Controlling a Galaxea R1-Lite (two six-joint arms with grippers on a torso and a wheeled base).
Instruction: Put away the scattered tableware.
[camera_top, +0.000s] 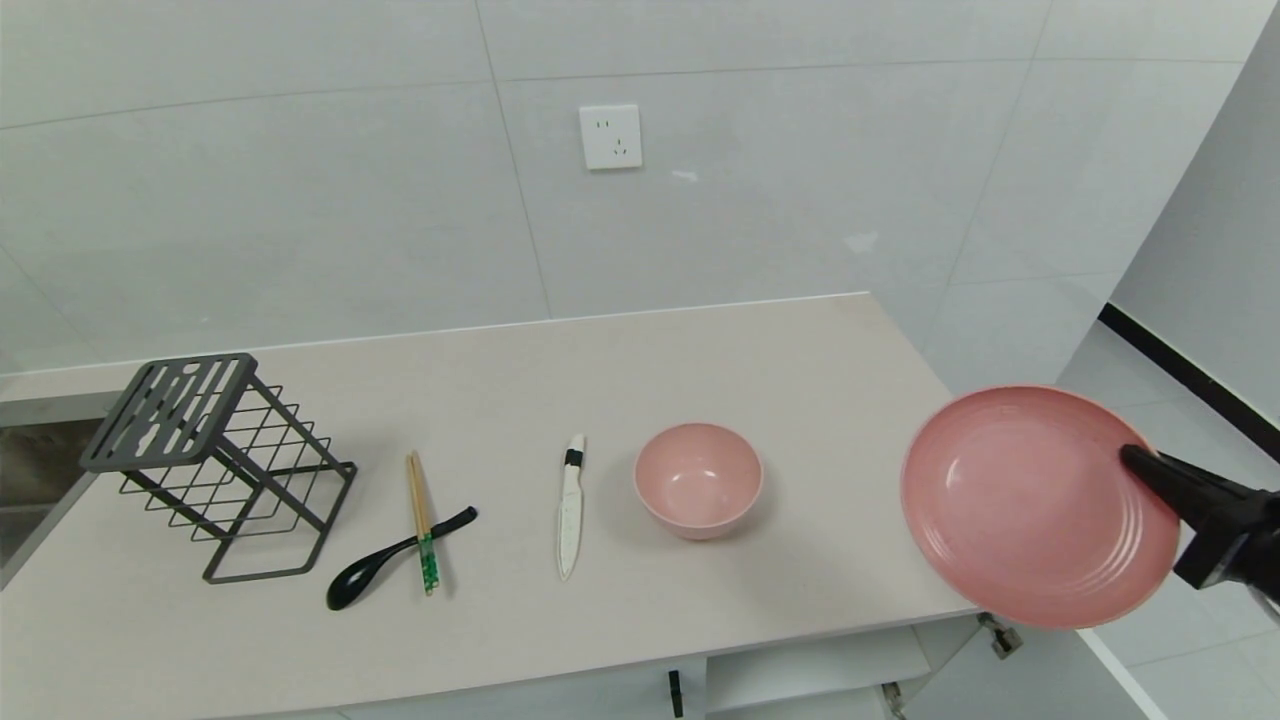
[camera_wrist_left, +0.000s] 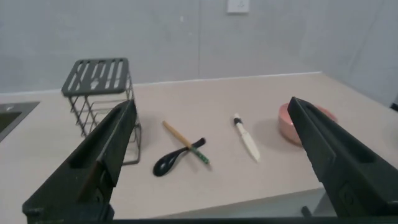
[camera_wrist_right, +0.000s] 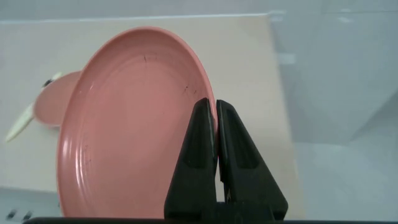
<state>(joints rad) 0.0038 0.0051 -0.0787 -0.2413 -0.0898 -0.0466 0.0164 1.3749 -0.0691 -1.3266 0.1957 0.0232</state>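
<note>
My right gripper (camera_top: 1140, 462) (camera_wrist_right: 216, 118) is shut on the rim of a pink plate (camera_top: 1030, 505) (camera_wrist_right: 130, 118), held tilted in the air off the counter's right end. A pink bowl (camera_top: 698, 480) (camera_wrist_left: 292, 124) stands on the counter. Left of it lie a white knife (camera_top: 570, 505) (camera_wrist_left: 247, 138), a pair of wooden chopsticks (camera_top: 421, 520) (camera_wrist_left: 185, 142) and a black spoon (camera_top: 392, 558) (camera_wrist_left: 175, 158). A black wire rack (camera_top: 205, 455) (camera_wrist_left: 99, 99) stands at the far left. My left gripper (camera_wrist_left: 211, 168) is open, above the counter's front edge.
The counter (camera_top: 800, 380) ends just left of the plate, with open floor beyond. A sink edge (camera_wrist_left: 12, 115) lies past the rack. A wall socket (camera_top: 610, 136) sits on the tiled wall behind.
</note>
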